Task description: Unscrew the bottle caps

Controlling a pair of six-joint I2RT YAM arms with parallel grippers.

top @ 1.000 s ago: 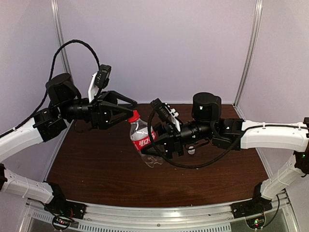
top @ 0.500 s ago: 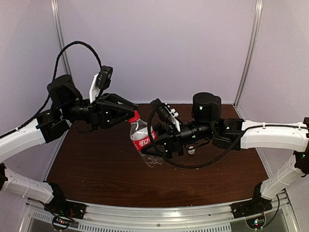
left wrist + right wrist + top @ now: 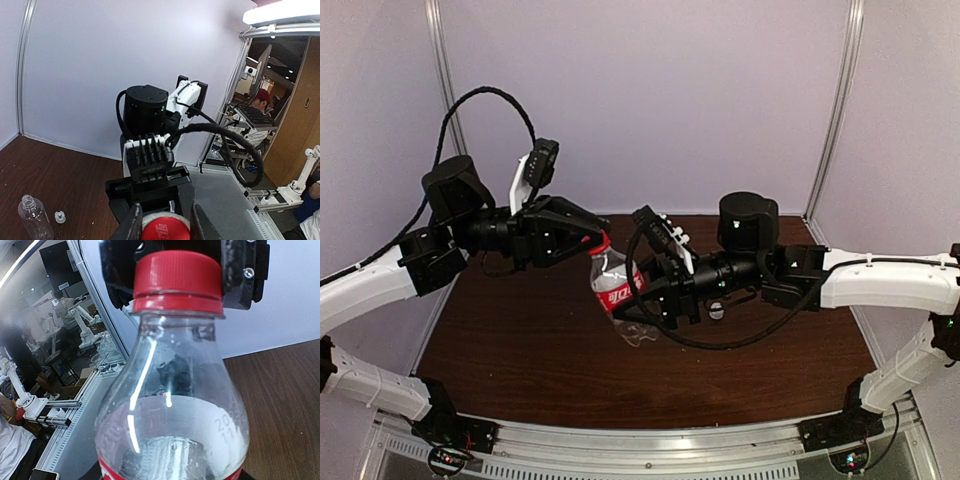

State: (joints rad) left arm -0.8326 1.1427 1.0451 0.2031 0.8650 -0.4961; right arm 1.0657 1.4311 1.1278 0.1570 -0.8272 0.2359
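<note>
The small clear bottle [image 3: 614,292] with a red label is held tilted above the table, its red cap [image 3: 599,242] pointing up and left. My right gripper [image 3: 638,300] is shut on the bottle's body at the label. My left gripper [image 3: 594,238] is shut on the red cap; in the left wrist view its fingers [image 3: 131,225] press either side of the cap [image 3: 165,227]. The right wrist view shows the bottle [image 3: 172,405] and cap [image 3: 177,280] close up. The taller, label-free bottle [image 3: 35,219] stands uncapped on the table, with the white cap [image 3: 60,216] beside it.
The brown table [image 3: 520,350] is ringed by lilac walls with metal posts [image 3: 835,110]. A small white object [image 3: 717,311] lies under my right arm. The left arm's cable [image 3: 485,95] loops high above it.
My left gripper has narrowed from wide open onto the red cap, and its wrist has stayed at the same height. The right arm and the bottle have stayed still.
</note>
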